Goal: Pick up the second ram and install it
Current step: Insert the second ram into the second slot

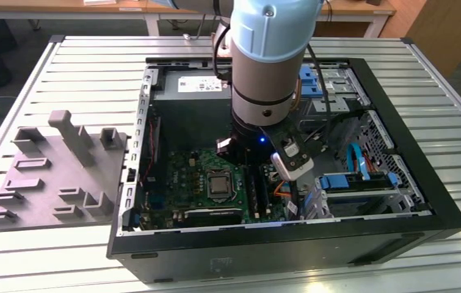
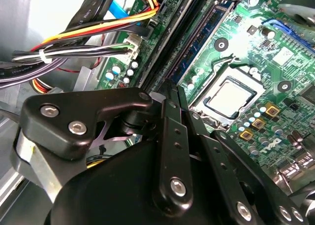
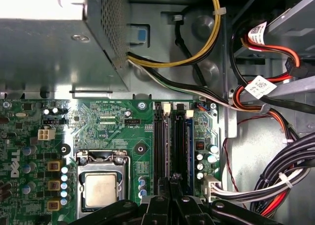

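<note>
Jaws (image 3: 172,185) closed on thin dark blue-black memory stick (image 3: 178,148), long axis along green motherboard's (image 3: 106,129) slots, directly beneath.

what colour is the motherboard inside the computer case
Green motherboard, clearest in the first wrist view.

A pale metal slatted worktop (image 1: 59,79) fills most of the exterior view. Beyond it stands a light wooden table (image 1: 352,11) with white legs on dark grey floor (image 1: 14,46), beside a brown wooden panel (image 1: 438,30).
</note>
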You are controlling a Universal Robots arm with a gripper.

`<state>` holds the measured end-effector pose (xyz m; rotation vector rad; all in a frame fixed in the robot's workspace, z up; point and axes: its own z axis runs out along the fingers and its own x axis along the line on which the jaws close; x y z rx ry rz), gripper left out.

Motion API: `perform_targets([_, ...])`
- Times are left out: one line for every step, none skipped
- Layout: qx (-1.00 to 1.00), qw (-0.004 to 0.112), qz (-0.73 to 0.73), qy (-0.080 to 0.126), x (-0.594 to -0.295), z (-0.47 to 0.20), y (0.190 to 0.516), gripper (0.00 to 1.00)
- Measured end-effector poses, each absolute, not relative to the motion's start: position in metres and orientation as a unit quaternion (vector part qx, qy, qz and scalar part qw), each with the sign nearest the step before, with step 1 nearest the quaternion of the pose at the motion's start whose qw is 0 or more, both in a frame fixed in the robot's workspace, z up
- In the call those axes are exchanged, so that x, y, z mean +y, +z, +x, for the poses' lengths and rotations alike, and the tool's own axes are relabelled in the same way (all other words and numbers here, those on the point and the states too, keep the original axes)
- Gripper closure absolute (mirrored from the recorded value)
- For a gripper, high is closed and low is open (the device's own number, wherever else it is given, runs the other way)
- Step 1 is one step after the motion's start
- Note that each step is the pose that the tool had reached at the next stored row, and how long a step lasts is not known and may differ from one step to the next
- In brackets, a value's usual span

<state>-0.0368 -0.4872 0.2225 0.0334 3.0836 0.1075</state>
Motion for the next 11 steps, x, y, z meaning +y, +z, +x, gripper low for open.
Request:
perform_targets([0.999, 0.028, 0.011, 0.035, -0.4872, -0.0368, 0.2225, 0.87])
perform_targets([0.999, 0.028, 0.011, 0.035, -0.4872, -0.0368, 0.2225, 0.87])
perform_targets([0.999, 0.028, 0.011, 0.035, -0.4872, -0.0368, 0.2224, 0.87])
perform_targets([0.999, 0.028, 0.012, 0.035, -0.4872, -0.0368, 0.2224, 0.87])
perform_targets([0.999, 0.028, 0.012, 0.035, -0.4872, -0.0367, 0.2224, 0.87])
perform_targets([0.999, 0.028, 0.012, 0.035, -0.4872, -0.0367, 0.2222, 0.87])
perform_targets([0.999, 0.028, 0.013, 0.035, -0.4872, -0.0367, 0.2219, 0.87])
perform_targets([0.999, 0.028, 0.013, 0.035, -0.4872, -0.0367, 0.2216, 0.87])
perform_targets([0.999, 0.028, 0.013, 0.035, -0.4872, -0.0367, 0.2214, 0.87])
perform_targets([0.999, 0.028, 0.013, 0.035, -0.4872, -0.0367, 0.2212, 0.87])
perform_targets([0.999, 0.028, 0.013, 0.035, -0.4872, -0.0368, 0.221, 0.87])
